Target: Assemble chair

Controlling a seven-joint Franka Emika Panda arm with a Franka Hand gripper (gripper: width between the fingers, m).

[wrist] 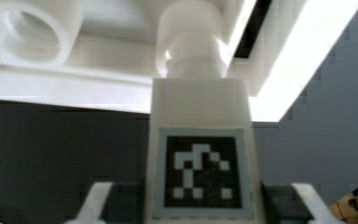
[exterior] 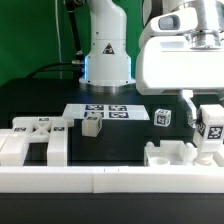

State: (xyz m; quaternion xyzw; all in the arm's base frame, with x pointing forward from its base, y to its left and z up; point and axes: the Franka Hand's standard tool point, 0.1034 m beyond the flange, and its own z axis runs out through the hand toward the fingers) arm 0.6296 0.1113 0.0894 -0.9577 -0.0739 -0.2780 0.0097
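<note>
from the wrist only: gripper [wrist: 201, 205] clamped on the chair's tagged post [wrist: 202, 120], round-holed white piece [wrist: 34, 40] beyond. from outside only: post at the exterior view's right, near the notched piece [exterior: 170, 152]; black table [exterior: 130, 135], green backdrop [exterior: 30, 40], marker board [exterior: 100, 110], white rail [exterior: 110, 180]. counted on the table: four loose chair pieces [exterior: 30, 140], one rail, one board.
</note>
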